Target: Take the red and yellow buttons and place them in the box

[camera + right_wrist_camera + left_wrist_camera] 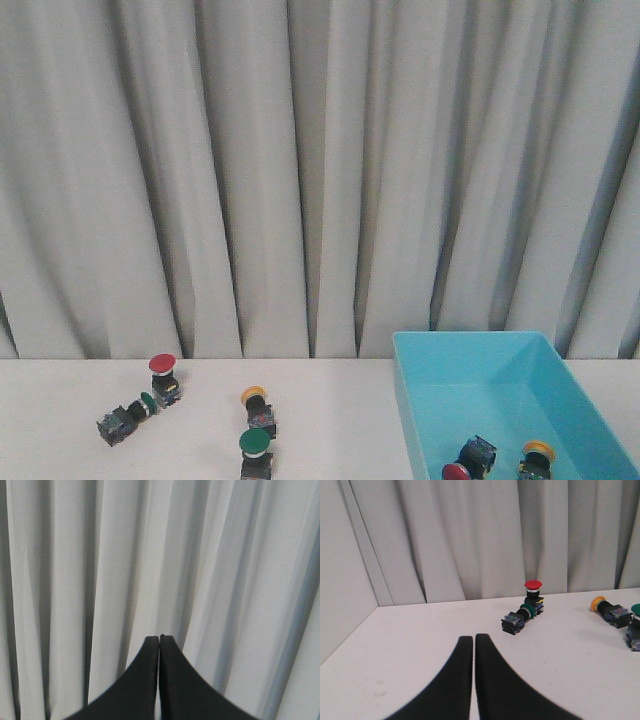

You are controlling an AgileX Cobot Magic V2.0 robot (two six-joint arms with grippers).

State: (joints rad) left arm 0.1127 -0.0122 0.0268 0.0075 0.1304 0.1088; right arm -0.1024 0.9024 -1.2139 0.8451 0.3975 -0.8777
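Grey pleated curtains hang behind a white surface on which our switches are scattered.

On the left side of the front view, a red button stands upright, its domed red cap on top of a dark blocky body. Just beside it, a small green-capped switch lies on its side, its cap end close to or touching the red one's body; we cannot tell which. Near the middle, a yellow button lies tipped over, its cap pointing away to the left, and a larger green-capped switch stands upright just in front of it.

At the right, the box, a turquoise bin with sloping walls, sits on the surface. Inside it near the front lie a red button on its side and a yellow button, apart from each other.

Our left pincer shows in its wrist view with its black fingers pressed together, holding nothing, above the bare surface and well short of the standing red button. Our right pincer is likewise closed on nothing, with only the curtain in view.
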